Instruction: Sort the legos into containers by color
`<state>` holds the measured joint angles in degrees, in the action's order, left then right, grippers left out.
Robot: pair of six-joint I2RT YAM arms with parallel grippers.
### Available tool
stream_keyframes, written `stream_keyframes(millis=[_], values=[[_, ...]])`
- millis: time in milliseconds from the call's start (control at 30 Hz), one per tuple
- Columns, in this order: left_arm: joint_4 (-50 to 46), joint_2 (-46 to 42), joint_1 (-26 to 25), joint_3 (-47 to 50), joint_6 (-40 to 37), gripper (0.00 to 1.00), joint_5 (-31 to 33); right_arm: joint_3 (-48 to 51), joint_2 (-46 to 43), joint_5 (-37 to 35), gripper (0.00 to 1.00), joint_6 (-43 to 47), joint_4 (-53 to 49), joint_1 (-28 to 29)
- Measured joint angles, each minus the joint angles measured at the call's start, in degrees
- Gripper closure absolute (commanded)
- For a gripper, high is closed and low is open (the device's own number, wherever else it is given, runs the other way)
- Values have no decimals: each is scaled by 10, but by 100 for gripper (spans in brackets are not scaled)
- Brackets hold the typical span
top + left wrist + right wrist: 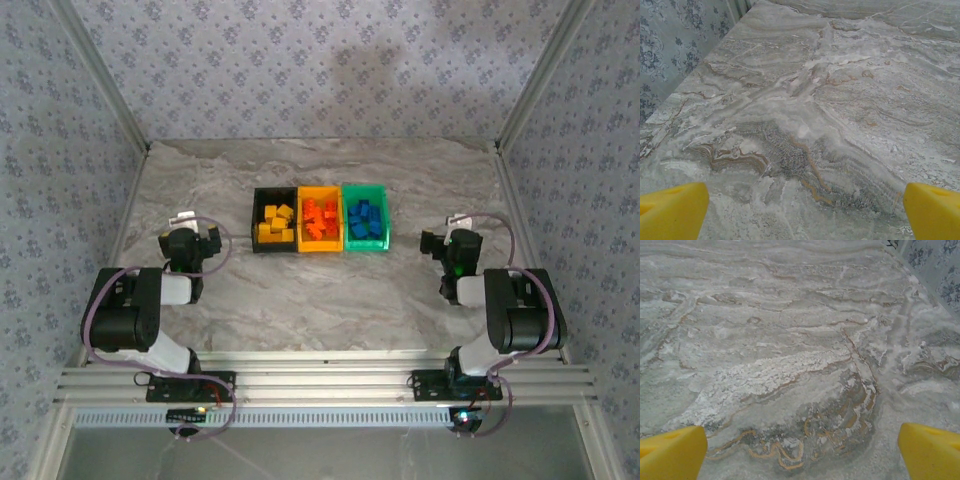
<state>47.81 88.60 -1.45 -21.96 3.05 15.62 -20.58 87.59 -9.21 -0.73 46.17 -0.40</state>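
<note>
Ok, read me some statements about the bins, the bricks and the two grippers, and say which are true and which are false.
1. The black bin holds the yellow legos. True.
2. The blue legos lie in the middle bin. False: they lie in the green bin at the right end of the row.
3. The left gripper is shut on a brick. False: its jaws stand wide open with nothing between them.
4. The right gripper is open above the bare table. True.
5. The three bins stand side by side in one row. True.
</note>
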Motion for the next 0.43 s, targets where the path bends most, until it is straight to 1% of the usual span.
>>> stream_keyframes(millis=[433], values=[[0, 0, 0, 0, 0, 0, 0, 0, 0, 7, 0, 2, 8, -1]])
